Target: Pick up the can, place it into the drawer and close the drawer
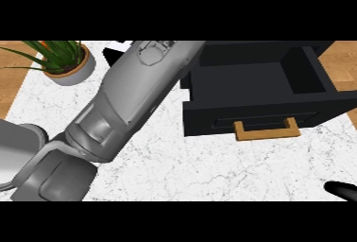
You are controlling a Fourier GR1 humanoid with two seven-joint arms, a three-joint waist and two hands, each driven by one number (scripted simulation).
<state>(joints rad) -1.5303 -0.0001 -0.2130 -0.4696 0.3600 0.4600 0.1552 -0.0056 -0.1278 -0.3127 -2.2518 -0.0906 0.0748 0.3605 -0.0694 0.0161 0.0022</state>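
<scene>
White marble table (209, 170) carries a potted plant (64, 59) at the far left and an open black drawer (268, 87) with a tan handle (267, 131) at the right; the left forearm (129, 101) reaches far across. The can is not visible, nor is the left hand, so its grip cannot be told, and only a black tip of the right hand (343, 190) shows. A can should be light, stiff and smooth, best taken round its side at mid-height.

Left forearm (118, 108) stretched diagonally across white marble counter (209, 170), from near left corner toward far edge (hand itself hidden). Black drawer (261, 101) pulled open at right side, wooden handle (267, 131) facing near edge. Potted plant (65, 61) at far left corner. Right hand (344, 190) barely in at near right corner.
</scene>
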